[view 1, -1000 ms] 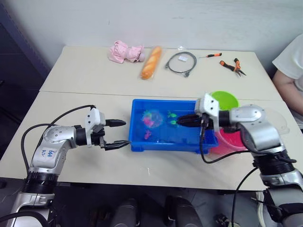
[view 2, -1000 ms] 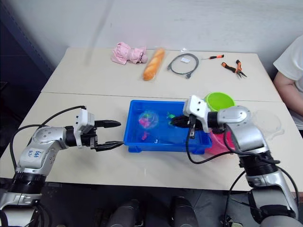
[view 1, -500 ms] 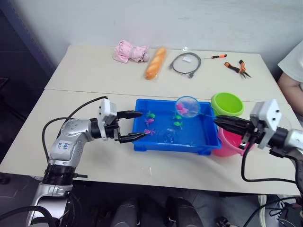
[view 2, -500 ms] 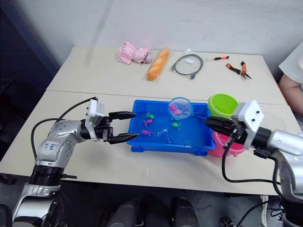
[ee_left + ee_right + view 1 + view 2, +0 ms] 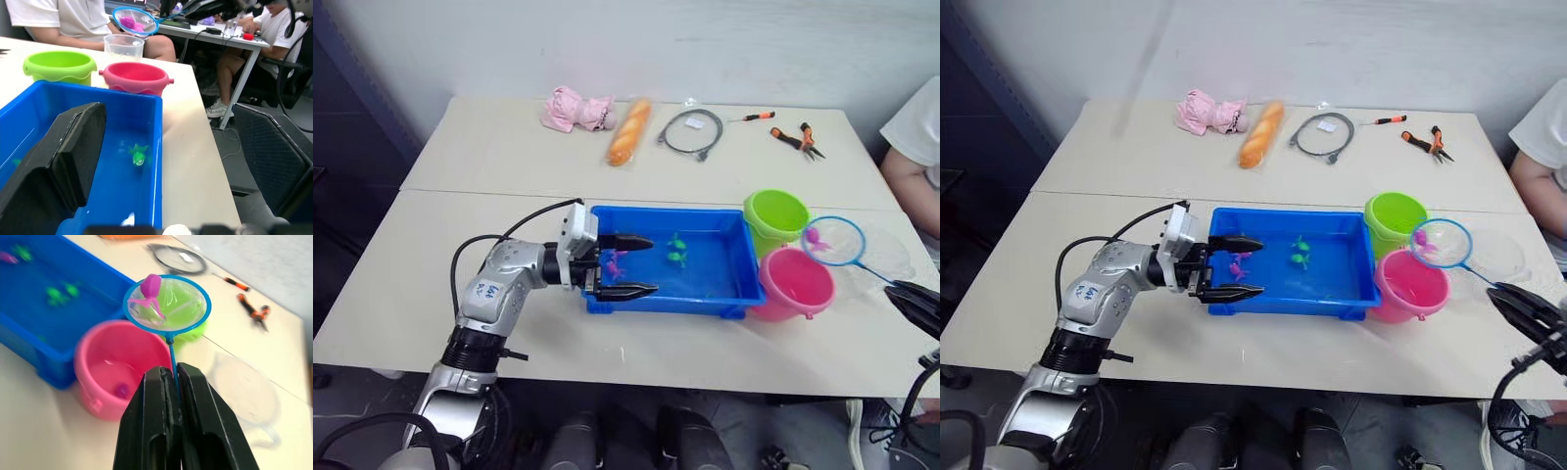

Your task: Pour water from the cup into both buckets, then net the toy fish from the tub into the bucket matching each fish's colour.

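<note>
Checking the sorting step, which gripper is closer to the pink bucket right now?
Right. The right gripper is just beside the pink bucket, holding the net above it; the left gripper is across the tub, at its left end.

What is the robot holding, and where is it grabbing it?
The right claw pinches the net by its thin handle. The left claw holds nothing.

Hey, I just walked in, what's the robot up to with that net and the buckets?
It is netting toy fish out of the blue tub into colour-matched buckets. The right gripper, jaws shut on the net, holds it above the table by the pink bucket with a pink fish in the mesh. Another pink fish already lies in that bucket. The left gripper, jaws open, straddles the tub's near corner. Green fish are left in the water.
</note>
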`<move>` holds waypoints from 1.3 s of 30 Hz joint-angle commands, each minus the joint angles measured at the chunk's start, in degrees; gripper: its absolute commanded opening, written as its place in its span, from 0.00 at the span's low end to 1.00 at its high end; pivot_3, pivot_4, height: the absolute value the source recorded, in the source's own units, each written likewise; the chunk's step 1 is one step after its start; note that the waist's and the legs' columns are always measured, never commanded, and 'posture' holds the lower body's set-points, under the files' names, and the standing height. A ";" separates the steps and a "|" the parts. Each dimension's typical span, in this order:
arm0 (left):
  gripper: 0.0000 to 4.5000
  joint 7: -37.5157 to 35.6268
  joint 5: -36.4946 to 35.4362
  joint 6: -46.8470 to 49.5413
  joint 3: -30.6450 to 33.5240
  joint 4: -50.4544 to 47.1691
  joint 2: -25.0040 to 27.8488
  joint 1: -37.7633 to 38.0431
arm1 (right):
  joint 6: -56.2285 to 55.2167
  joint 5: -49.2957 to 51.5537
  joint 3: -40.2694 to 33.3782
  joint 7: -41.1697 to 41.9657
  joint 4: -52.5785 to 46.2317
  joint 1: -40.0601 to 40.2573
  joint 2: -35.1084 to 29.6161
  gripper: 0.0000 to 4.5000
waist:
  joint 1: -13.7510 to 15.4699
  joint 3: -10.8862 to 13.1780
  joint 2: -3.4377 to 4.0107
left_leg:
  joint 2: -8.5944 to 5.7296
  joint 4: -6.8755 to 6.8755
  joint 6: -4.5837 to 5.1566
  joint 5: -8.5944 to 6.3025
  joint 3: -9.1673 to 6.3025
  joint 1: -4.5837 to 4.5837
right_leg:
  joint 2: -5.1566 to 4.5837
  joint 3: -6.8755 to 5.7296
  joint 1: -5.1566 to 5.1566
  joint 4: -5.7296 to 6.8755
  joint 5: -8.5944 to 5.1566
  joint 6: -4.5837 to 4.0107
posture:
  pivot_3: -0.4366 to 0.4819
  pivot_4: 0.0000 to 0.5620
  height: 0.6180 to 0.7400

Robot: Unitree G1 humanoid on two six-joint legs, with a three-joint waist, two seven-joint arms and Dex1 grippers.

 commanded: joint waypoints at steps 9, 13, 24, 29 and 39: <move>0.98 1.93 -0.47 -0.90 1.10 -3.78 0.29 0.59 | -31.18 -18.20 4.90 -11.20 13.23 -0.87 2.25 0.00 | 0.11 -0.01 0.01 | 0.00 0.00 -0.07 0.02 0.00 0.04 | -0.01 0.05 -0.02 0.04 0.00 -0.01 | 0.48 0.27 1.00; 0.98 2.50 -0.28 -0.90 1.46 -4.24 1.08 1.03 | -38.25 -24.96 7.49 -17.89 15.25 -1.65 2.78 0.00 | 0.13 -0.01 0.02 | 0.00 0.01 -0.08 0.03 0.00 0.03 | -0.02 0.05 -0.01 0.04 -0.01 -0.01 | 0.48 0.27 1.00; 0.98 3.91 -0.26 -0.97 2.40 -4.46 1.70 1.61 | -54.36 -55.11 8.70 -39.83 14.75 0.90 2.30 0.00 | 0.11 -0.02 0.03 | -0.01 0.01 -0.13 0.06 -0.01 0.03 | -0.01 0.07 -0.02 0.04 -0.01 -0.02 | 0.48 0.27 1.00; 0.98 4.93 -0.82 -0.28 2.69 -4.89 1.24 1.27 | -54.06 -59.91 8.23 -47.87 15.97 2.31 2.48 0.00 | 0.09 -0.02 0.03 | 0.00 0.00 -0.16 0.08 -0.02 0.02 | 0.00 0.08 -0.02 0.04 -0.02 -0.04 | 0.48 0.27 1.00; 0.98 5.31 -1.13 0.49 4.56 -5.93 3.55 2.89 | -44.86 -35.61 17.86 -39.23 10.27 1.75 -0.86 0.00 | -0.58 -0.01 0.03 | 0.02 0.01 -0.18 0.11 -0.02 0.05 | 0.02 0.10 -0.02 0.09 -0.04 -0.06 | 0.48 0.27 1.00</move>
